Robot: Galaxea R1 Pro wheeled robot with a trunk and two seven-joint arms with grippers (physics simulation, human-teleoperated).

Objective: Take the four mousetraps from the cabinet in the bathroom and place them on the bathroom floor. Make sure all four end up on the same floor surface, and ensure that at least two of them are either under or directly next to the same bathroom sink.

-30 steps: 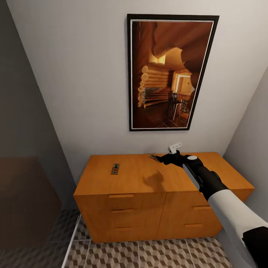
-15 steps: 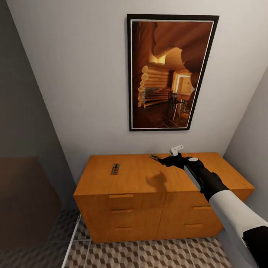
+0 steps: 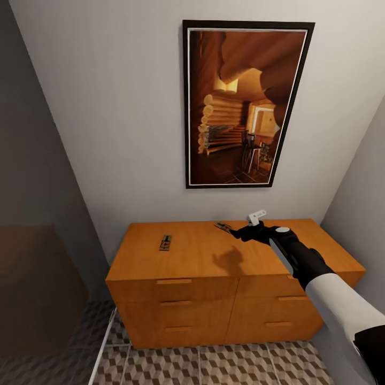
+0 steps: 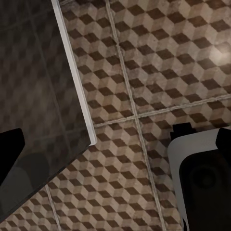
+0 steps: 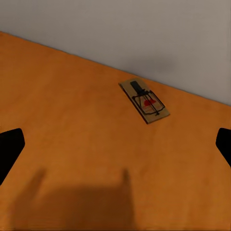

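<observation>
Two mousetraps lie flat on the top of the orange-brown wooden cabinet, which stands against the pale wall under a framed picture of a log cabin interior. The left mousetrap sits toward the cabinet's left side, its long axis running front to back, nearly square to the wall. The right mousetrap lies close to the back edge near the wall, its long axis slanted on a diagonal; the right wrist view shows this same trap with its dark wire parts and a small red spot on the board. The right gripper hovers above the cabinet top just beside this trap, apart from it, its jaws spread wide and holding nothing. The left gripper hangs over the cube-patterned bathroom floor, its jaws likewise spread with nothing between them.
</observation>
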